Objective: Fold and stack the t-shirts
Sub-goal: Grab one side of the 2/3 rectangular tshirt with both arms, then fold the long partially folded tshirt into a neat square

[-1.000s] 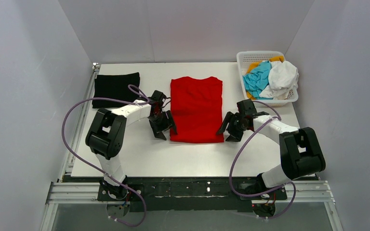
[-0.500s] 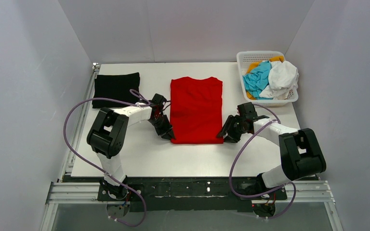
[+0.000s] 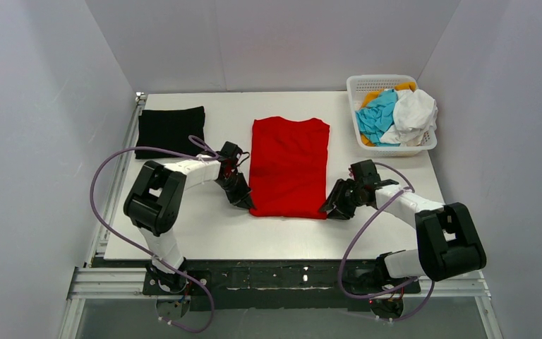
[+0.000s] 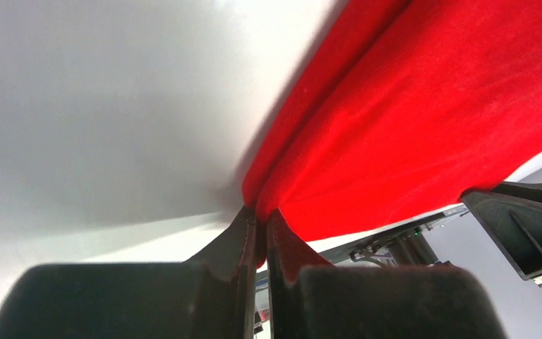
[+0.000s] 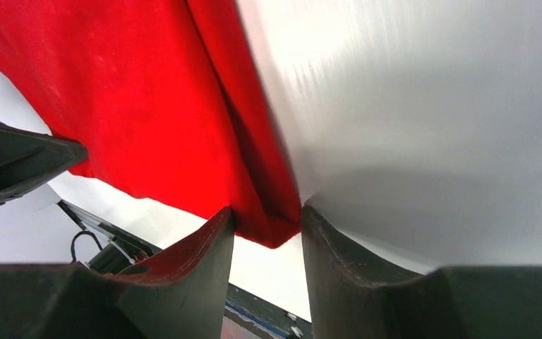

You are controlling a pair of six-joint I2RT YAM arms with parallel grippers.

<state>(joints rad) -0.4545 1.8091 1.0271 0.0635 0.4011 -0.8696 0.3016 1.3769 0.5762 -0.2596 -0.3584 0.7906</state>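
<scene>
Red t-shirt (image 3: 288,166), one; black t-shirt (image 3: 170,131), one; white basket (image 3: 377,81), one.

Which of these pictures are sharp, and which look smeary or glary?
Top external: even light, sharp, the red t-shirt crisp. Left wrist: the table is a soft grey blur, the left gripper a dark shape pinching red cloth. Right wrist: streaky glare on the table, the right gripper soft-edged.

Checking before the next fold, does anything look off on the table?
Only slightly: the red t-shirt lies a bit askew on the table, left gripper pinching one near corner, right gripper straddling the other. Nothing spilled or damaged.
</scene>
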